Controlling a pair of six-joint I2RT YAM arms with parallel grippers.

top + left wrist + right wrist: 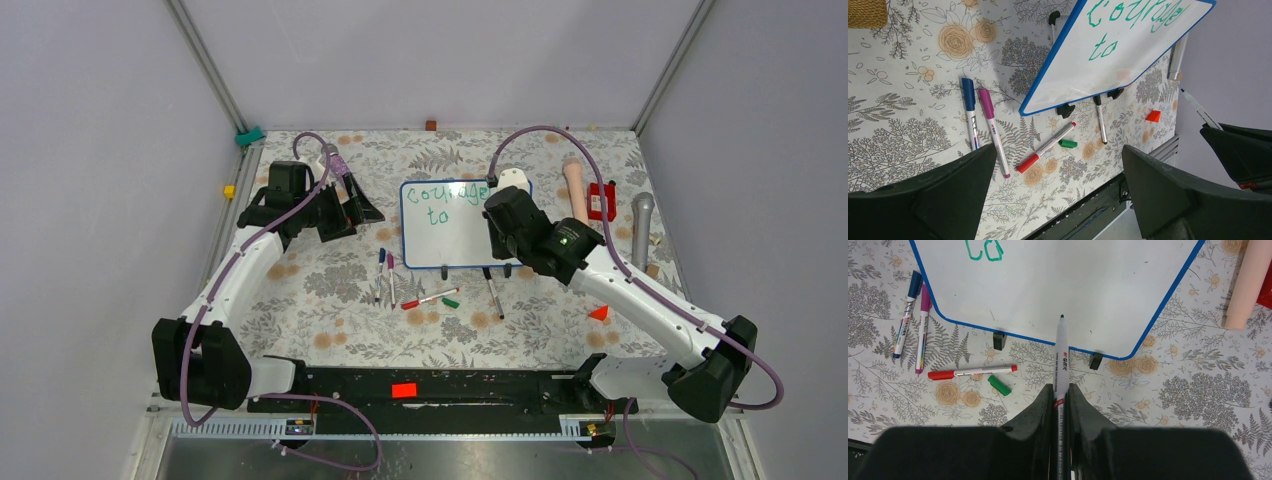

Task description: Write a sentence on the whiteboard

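Sentence [447,203] is being written on whiteboard [462,248], only "courage to" so far
Marker [1061,350] is being clamped by right gripper [1061,390]; left gripper [1059,150] is being held wide apart, empty.

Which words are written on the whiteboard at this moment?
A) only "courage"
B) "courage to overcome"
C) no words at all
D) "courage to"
D: the green sentence on the whiteboard reads "courage" with "to" on the line below, and nothing follows.
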